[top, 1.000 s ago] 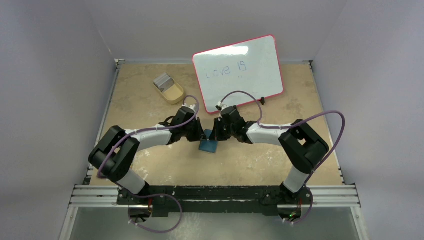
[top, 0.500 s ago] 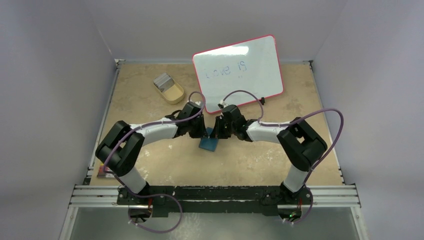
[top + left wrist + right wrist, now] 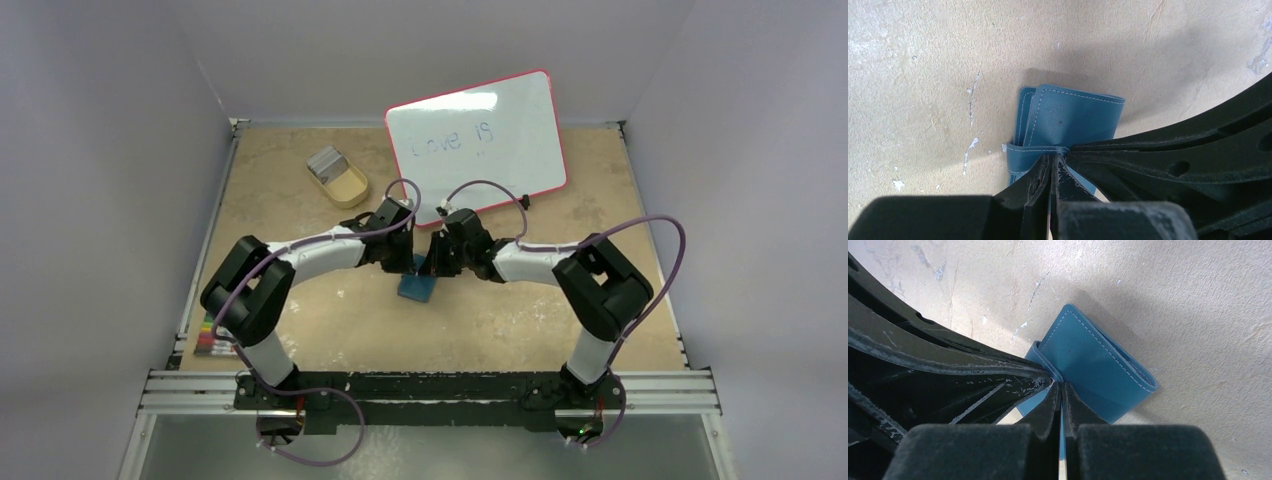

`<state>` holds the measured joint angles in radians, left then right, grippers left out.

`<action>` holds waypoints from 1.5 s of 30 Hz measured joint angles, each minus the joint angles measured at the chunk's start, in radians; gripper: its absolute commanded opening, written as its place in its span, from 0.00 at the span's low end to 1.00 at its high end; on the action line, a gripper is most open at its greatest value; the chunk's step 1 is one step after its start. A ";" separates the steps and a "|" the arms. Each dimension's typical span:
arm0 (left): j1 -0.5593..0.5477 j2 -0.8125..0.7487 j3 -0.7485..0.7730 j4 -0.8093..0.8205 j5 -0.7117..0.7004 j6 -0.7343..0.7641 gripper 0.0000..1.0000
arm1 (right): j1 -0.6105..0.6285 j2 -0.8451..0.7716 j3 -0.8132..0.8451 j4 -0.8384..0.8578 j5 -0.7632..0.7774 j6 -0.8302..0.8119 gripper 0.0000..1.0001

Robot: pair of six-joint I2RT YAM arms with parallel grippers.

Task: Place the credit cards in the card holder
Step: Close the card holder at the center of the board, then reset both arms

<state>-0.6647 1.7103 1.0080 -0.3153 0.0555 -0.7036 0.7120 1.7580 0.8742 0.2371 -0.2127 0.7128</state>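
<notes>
The teal-blue card holder (image 3: 420,288) lies at the table's middle, between both grippers. In the left wrist view the card holder (image 3: 1073,117) is partly folded, and my left gripper (image 3: 1054,157) is shut on its strap-like edge. In the right wrist view my right gripper (image 3: 1062,386) is shut on a thin blue flap of the card holder (image 3: 1098,365). In the top view the left gripper (image 3: 407,263) and the right gripper (image 3: 431,265) meet tip to tip over it. The grey-silver credit cards (image 3: 325,160) lie stacked in the tan tray at the back left.
The tan oval tray (image 3: 349,188) stands at the back left. A red-framed whiteboard (image 3: 476,146) leans at the back middle. A pack of coloured markers lies at the left table edge beside the left arm's base.
The left arm's elbow has swung forward and to the right, uncovering the pack of markers at the left edge. Both grippers have stayed shut on the card holder.
</notes>
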 measured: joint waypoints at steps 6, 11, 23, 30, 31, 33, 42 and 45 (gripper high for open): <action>0.000 -0.061 -0.040 -0.003 -0.011 -0.019 0.09 | 0.008 -0.047 -0.001 -0.048 0.015 -0.021 0.23; 0.001 -0.227 -0.047 -0.023 -0.039 -0.029 0.25 | 0.011 -0.233 -0.012 -0.113 0.065 -0.044 0.49; 0.001 -0.686 0.097 -0.182 -0.332 0.028 0.64 | 0.013 -0.784 -0.024 -0.218 0.319 -0.090 0.99; 0.001 -0.884 0.159 -0.281 -0.466 0.054 0.69 | 0.013 -0.864 0.008 -0.359 0.442 -0.104 0.99; 0.001 -0.900 0.159 -0.287 -0.471 0.056 0.70 | 0.013 -0.864 0.010 -0.368 0.452 -0.104 0.99; 0.001 -0.941 0.155 -0.302 -0.481 0.061 0.70 | 0.013 -0.866 0.010 -0.386 0.463 -0.101 0.99; 0.001 -1.003 0.069 -0.319 -0.502 0.053 0.72 | 0.013 -0.877 0.007 -0.409 0.465 -0.082 0.99; 0.001 -0.978 0.051 -0.330 -0.502 0.050 0.72 | 0.013 -0.877 0.007 -0.413 0.465 -0.080 0.99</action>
<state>-0.6636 0.7319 1.0595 -0.6449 -0.4469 -0.6533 0.7246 0.8810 0.8810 -0.1757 0.2523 0.6327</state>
